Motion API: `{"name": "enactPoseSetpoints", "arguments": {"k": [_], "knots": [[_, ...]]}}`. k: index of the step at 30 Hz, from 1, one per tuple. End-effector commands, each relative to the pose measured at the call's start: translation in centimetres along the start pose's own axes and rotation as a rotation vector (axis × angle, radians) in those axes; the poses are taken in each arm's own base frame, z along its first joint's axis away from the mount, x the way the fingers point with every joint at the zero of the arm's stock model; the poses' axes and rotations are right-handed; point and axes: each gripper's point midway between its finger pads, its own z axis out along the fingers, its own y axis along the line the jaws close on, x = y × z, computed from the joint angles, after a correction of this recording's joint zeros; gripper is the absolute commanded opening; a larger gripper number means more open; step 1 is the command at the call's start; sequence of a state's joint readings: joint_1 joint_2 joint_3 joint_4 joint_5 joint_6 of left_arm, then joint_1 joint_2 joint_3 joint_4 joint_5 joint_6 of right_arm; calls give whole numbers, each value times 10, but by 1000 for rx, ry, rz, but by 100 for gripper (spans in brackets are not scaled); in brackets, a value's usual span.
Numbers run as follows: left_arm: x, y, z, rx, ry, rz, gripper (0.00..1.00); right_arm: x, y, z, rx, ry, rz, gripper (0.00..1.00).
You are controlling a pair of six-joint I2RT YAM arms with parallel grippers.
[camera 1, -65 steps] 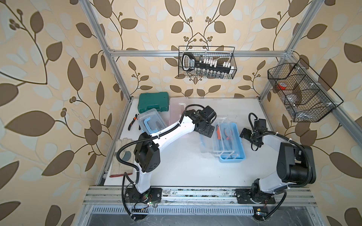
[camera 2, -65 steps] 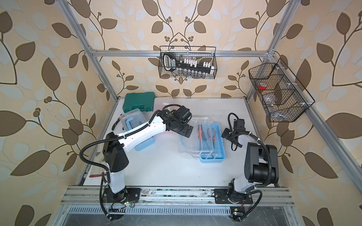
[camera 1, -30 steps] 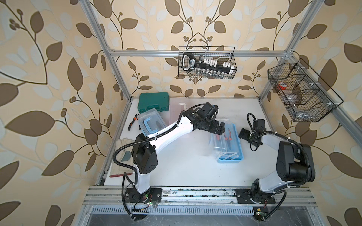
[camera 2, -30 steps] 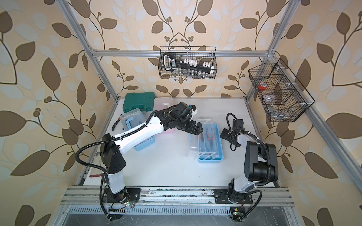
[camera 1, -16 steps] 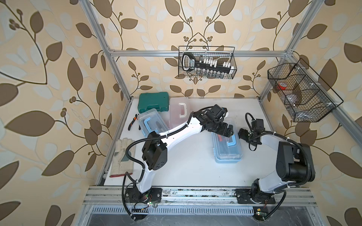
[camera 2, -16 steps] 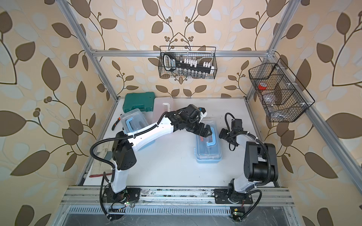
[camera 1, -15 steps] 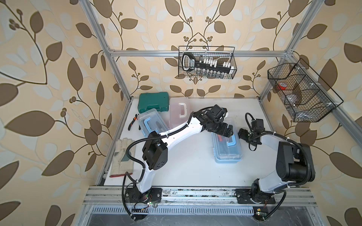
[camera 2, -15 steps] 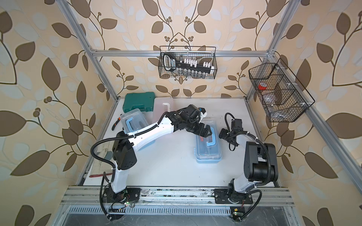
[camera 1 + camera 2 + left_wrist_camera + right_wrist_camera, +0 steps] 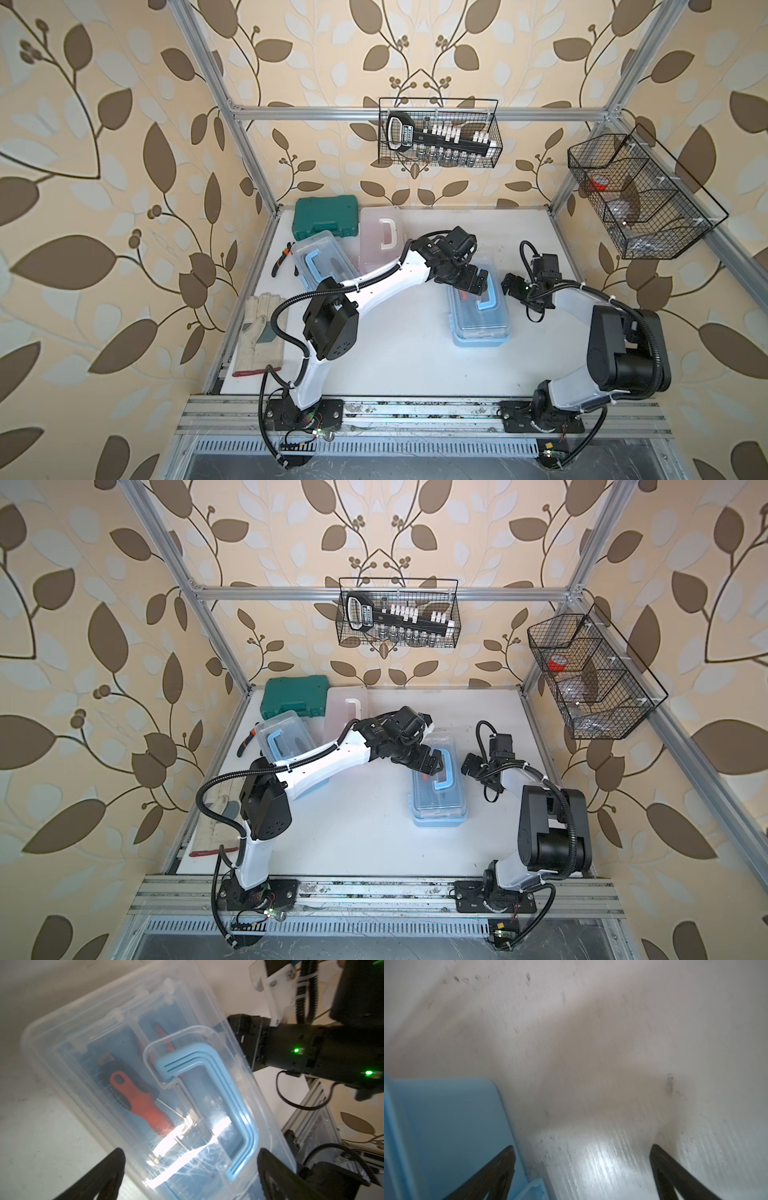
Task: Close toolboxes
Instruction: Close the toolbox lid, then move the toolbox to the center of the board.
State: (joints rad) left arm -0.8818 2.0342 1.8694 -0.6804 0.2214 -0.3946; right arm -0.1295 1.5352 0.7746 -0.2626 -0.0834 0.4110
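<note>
Nearest, at the table's (image 9: 395, 365) left front edge, lies a pale glove (image 9: 259, 332). Past it, mid-table, sits the near blue box (image 9: 478, 328), its clear lid lying down over the base. The blue handle (image 9: 228, 1095) lies flat on the lid, and an orange-handled screwdriver (image 9: 141, 1101) shows through it. Whether the lid is latched I cannot tell.

The left gripper (image 9: 191, 1150) hangs over the far end of this box, fingers spread wide with nothing between them. They do not touch the lid. The right gripper (image 9: 582, 1147) is low at the table just beside the box's right side. It is spread wide too and holds nothing. In the right wrist view one finger (image 9: 500, 1163) overlaps the box's blue wall.

Farther back on the left stands the far blue box (image 9: 320, 257), lid on, with pliers (image 9: 282, 259) just beside it. The pink box (image 9: 380, 241) sits behind it, lid on, white handle up. The green case (image 9: 326, 214) is against the back wall. Two wire baskets (image 9: 438, 133) (image 9: 640, 195) hang above.
</note>
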Motion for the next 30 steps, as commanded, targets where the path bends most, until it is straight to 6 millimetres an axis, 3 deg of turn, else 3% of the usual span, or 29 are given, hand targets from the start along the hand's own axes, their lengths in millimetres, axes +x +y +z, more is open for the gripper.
{"name": "enactPoseSetpoints", "arguments": {"k": [1,7,10,15,26,30], "knots": [[7,9,-9,-33,5,0,99,-18,-8,-17,66,-47,17,98],[13,17,-15,-57,1,0,99,-35,-31,-41,192,-120,22,98],[14,18,-15,-58,4,1,99,-33,-9,-53,70,-119,19,98],[16,17,-13,-49,16,-1,99,-9,14,-64,-34,-83,-20,98],[17,36,-4,-93,57,-43,99,38,35,-72,-82,-33,-94,98],[14,38,0,-70,59,-62,99,49,68,-74,-139,-27,-139,98]]}}
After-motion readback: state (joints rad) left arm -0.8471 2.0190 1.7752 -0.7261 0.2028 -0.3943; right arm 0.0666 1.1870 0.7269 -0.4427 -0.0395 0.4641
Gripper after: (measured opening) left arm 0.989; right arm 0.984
